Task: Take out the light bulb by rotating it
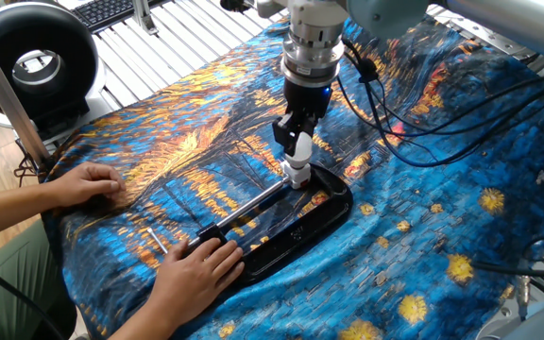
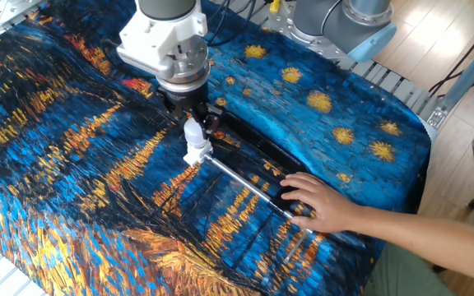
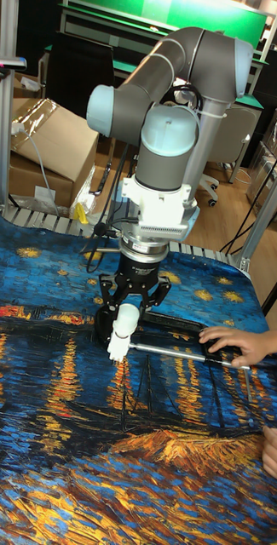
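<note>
You have one arm over the table, and its one gripper (image 1: 297,144) points straight down with its two black fingers (image 2: 208,113) closed against the sides of the single light bulb (image 1: 298,146). The bulb stands upright in one short white socket (image 1: 297,175), its globe up between the fingers and its neck down in the socket; in the tall fixed view the same bulb (image 3: 124,320) shows white between the dark finger links. The socket sits at the far end of one black C-shaped clamp frame, and one thin metal rod (image 1: 253,205) runs from the socket along the frame toward the person. You can count two human hands: one hand (image 1: 200,264) lies flat on the near end of the frame, pressing on it where the rod ends, and the other hand (image 1: 85,182) rests on the cloth well apart from the frame, nearer the table edge. One blue and orange painted cloth (image 1: 442,217) covers most of the table under the frame. In the other fixed view the bulb (image 2: 192,133) sits just below the gripper body with the socket (image 2: 196,154) under it, and only the hand on the frame (image 2: 318,201) is seen. One round black fan-like device (image 1: 34,62) stands off the cloth at the far corner.
</note>
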`<state>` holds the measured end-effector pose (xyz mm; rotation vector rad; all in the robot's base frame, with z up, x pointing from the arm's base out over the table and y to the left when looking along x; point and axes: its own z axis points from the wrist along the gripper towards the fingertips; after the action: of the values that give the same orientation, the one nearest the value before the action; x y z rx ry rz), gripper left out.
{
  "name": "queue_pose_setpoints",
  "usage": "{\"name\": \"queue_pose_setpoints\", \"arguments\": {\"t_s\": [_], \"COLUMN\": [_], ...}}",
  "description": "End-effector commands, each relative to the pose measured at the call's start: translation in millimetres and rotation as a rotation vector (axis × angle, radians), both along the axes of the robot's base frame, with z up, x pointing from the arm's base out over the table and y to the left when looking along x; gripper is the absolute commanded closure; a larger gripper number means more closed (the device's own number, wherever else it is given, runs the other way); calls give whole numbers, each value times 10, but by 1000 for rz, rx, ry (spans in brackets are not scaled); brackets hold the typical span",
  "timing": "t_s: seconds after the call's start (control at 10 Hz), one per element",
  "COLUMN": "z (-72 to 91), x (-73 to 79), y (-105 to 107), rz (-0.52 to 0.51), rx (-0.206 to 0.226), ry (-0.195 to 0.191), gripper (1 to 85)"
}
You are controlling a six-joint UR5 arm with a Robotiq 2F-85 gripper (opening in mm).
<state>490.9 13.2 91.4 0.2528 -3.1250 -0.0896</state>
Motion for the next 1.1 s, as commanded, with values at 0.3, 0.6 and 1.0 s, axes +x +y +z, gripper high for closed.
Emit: {"name": "queue_pose_setpoints", "arguments": {"t_s": [0.3, 0.6, 1.0], "z": [28, 39, 43], "x": [26, 40, 122], "y": [-42, -54, -38], "rz": [-4, 66, 150], "rx": [-28, -48, -56], "ry": [-14, -28, -66], "gripper": [503, 543, 580]}}
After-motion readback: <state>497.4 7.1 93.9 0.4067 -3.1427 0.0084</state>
